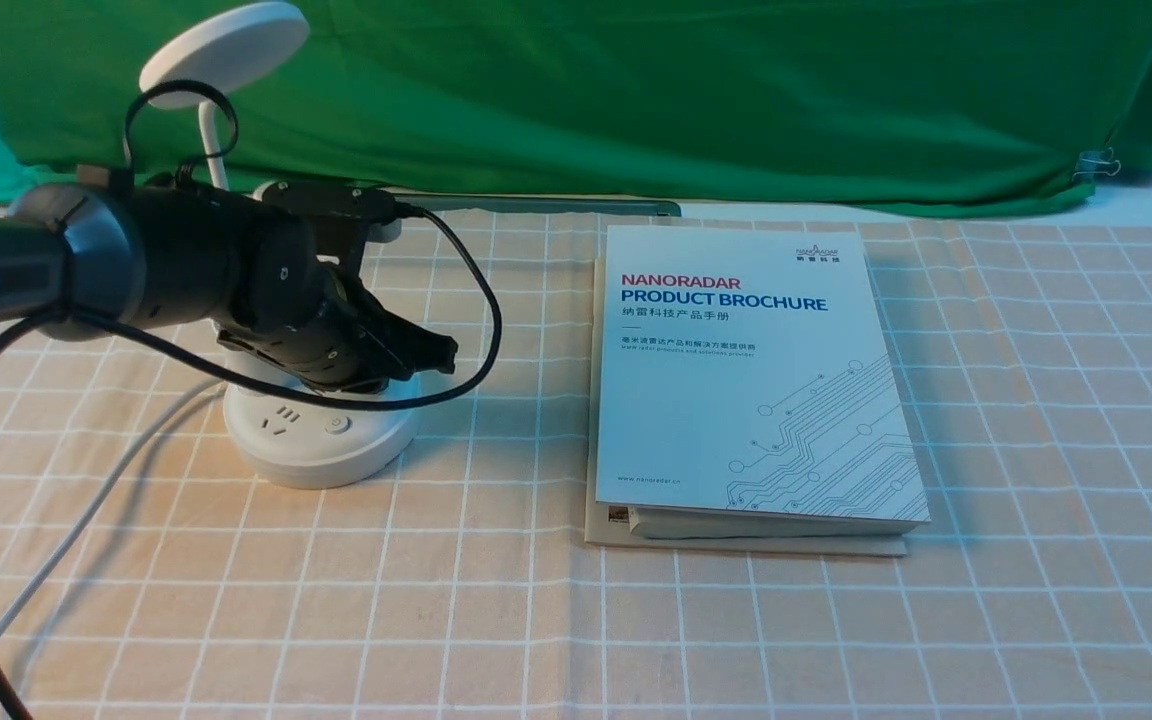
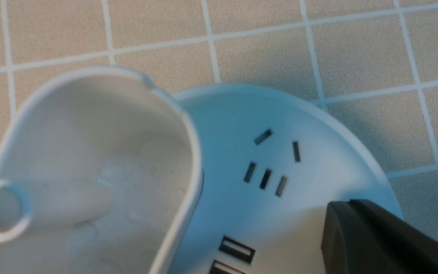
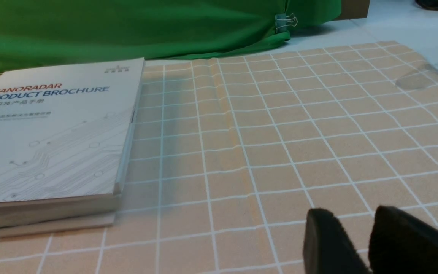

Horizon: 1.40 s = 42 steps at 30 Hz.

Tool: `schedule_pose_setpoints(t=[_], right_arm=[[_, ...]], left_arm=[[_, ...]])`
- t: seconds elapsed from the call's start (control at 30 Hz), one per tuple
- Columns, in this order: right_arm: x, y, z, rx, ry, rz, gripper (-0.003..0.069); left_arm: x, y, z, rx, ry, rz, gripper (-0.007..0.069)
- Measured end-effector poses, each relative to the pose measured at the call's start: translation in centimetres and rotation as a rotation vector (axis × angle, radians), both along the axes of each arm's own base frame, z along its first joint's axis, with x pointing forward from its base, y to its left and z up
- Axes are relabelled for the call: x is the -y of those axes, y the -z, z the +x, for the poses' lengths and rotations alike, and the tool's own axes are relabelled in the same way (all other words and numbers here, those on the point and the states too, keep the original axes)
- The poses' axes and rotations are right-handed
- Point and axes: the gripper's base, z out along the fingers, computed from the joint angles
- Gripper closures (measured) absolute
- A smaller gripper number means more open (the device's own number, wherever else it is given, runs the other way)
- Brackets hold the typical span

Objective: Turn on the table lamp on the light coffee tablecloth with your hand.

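Left arm reaching rightward, fingers together, right fingers slightly parted

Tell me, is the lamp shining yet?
Not that I can see. The table lamp has a plain white disc head with no glow, and the left hand hovers just above the base's power button.

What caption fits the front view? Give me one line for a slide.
Left gripper poised over the table lamp base on the light coffee tablecloth, a product brochure lying alongside.

Even, soft light; the white plastic table lamp casts a faint shadow rightward; its cup blurs close up.
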Motion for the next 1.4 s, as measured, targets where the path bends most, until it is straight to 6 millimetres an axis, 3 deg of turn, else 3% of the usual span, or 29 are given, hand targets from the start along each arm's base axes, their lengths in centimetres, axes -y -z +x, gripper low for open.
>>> schedule_pose_setpoints(t=[0.3, 0.47, 0.53, 0.67, 0.7, 0.77, 0.83, 0.93, 1.03, 1.23, 1.4], right_arm=[[0.0, 0.0, 0.0, 0.0, 0.0, 0.0, 0.0419], [0.0, 0.0, 0.0, 0.0, 0.0, 0.0, 0.0419], [0.0, 0.0, 0.0, 0.0, 0.0, 0.0, 0.0419], [0.0, 0.0, 0.0, 0.0, 0.0, 0.0, 0.042], [0.0, 0.0, 0.0, 0.0, 0.0, 0.0, 0.042], [0.0, 0.0, 0.0, 0.0, 0.0, 0.0, 0.042], [0.0, 0.0, 0.0, 0.0, 0.0, 0.0, 0.0419], [0.0, 0.0, 0.0, 0.0, 0.0, 0.0, 0.0419], [0.0, 0.0, 0.0, 0.0, 0.0, 0.0, 0.0419], [0.0, 0.0, 0.0, 0.0, 0.0, 0.0, 0.0419], [0.0, 0.0, 0.0, 0.0, 0.0, 0.0, 0.042]], left_arm=[[0.0, -0.6, -0.1, 0.009, -0.009, -0.021, 0.0624], [0.5, -3.5, -1.9, 0.048, -0.023, -0.115, 0.0624], [0.9, -5.0, -4.1, 0.086, -0.015, -0.182, 0.0624], [0.9, -6.1, -10.3, 0.132, 0.027, -0.258, 0.0624], [0.9, -5.9, -10.9, 0.129, 0.032, -0.257, 0.0624], [0.5, -7.6, -14.5, 0.226, 0.082, -0.289, 0.0624], [0.1, -8.3, -16.4, 0.287, 0.111, -0.302, 0.0624], [-1.7, -11.4, -20.5, 0.492, 0.153, -0.362, 0.0624], [-3.4, -13.0, -23.8, 0.625, 0.201, -0.368, 0.0624], [-5.7, -13.7, -27.9, 0.759, 0.239, -0.387, 0.0624], [-6.4, -13.9, -29.1, 0.804, 0.245, -0.399, 0.0624]])
